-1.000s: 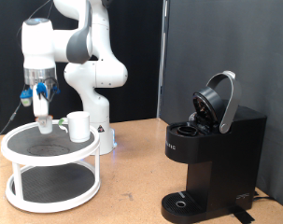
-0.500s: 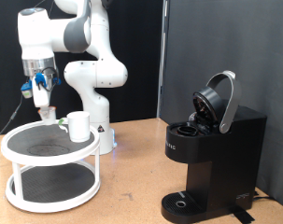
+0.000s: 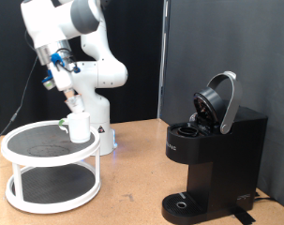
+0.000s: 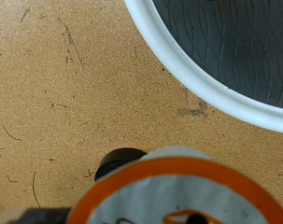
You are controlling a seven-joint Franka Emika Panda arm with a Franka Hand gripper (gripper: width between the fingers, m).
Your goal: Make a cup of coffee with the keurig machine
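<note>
The keurig machine (image 3: 215,155) stands on the exterior view's right with its rounded lid tipped up and open. The white cup (image 3: 79,126) sits on the top shelf of a round white two-tier stand (image 3: 50,169) on the exterior view's left. My gripper (image 3: 67,87) hangs tilted in the air above and slightly left of the cup, well clear of the stand. The wrist view shows a small pod with an orange rim (image 4: 178,191) close up at my fingers, so the gripper is shut on it.
In the wrist view, the stand's white rim (image 4: 192,79) curves over the scratched wooden table (image 4: 66,93). The robot's white base (image 3: 95,75) rises just behind the stand. Open tabletop (image 3: 132,178) lies between stand and machine.
The gripper has risen from the stand's top shelf, swung to the right and tilted, carrying the pod. Cup and machine have not moved.
</note>
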